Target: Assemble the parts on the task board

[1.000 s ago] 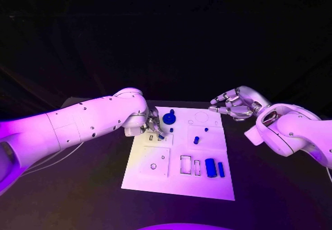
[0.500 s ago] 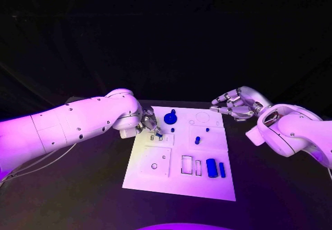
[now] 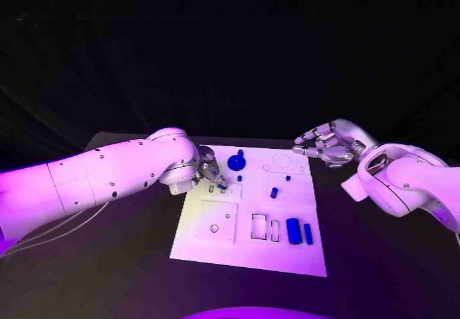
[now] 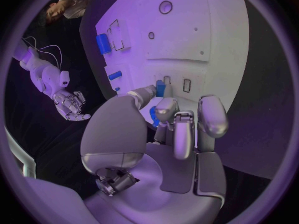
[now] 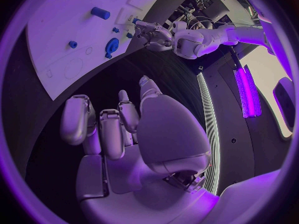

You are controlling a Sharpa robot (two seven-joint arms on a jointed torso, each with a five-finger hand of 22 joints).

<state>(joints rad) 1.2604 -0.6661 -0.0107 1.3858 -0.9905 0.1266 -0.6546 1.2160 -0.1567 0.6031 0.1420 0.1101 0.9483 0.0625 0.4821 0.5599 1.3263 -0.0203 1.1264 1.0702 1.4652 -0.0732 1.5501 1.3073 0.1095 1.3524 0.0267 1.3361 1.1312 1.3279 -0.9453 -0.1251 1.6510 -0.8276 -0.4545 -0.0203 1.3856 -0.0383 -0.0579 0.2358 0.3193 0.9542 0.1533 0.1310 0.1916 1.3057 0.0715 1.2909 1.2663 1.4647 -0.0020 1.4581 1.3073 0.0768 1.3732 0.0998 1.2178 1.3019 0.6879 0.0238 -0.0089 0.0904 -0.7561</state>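
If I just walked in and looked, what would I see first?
First the white task board in the middle of the black table, dotted with small blue parts, like the two blue blocks side by side near its right edge. Next, the left hand reaching down over the board's far left corner, pinching a small blue part. The right hand hovers off the board's far right corner, fingers curled, holding nothing.

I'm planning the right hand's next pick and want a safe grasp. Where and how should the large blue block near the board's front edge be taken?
Grip the large blue block across its two long sides near mid-length, coming straight down from above. It lies flat and elongated on the task board, so its long faces look the easiest to pinch. The slimmer blue bar lies close alongside, so one fingertip would probably have to slip into that narrow gap.
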